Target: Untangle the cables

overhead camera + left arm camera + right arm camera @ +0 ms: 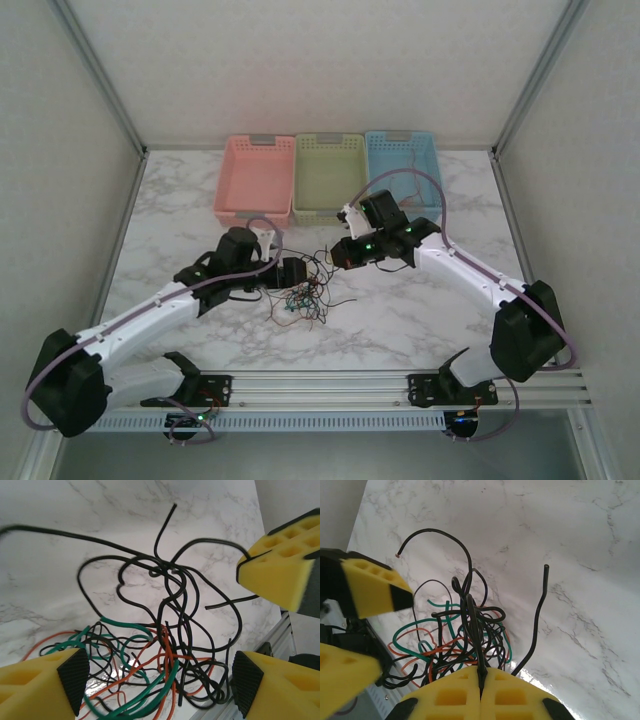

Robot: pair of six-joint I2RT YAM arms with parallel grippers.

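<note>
The cables (303, 297) lie as a tangled clump of black, orange and green wires on the marble table, between the two arms. My left gripper (296, 272) hangs open just left of and over the clump. In the left wrist view its yellow fingers (45, 685) stand wide apart with the tangle (165, 650) between and below them, touching nothing. My right gripper (481, 682) is shut on a black cable (472, 620) that rises from the clump. It sits at the clump's upper right (337, 253). One loose black end (540, 610) sticks up beside it.
Three baskets stand at the back of the table: pink (256, 180), green (330, 178) and blue (404, 170). A metal rail (330, 385) runs along the near edge, close to the cables. Bare marble lies to the right and left of the clump.
</note>
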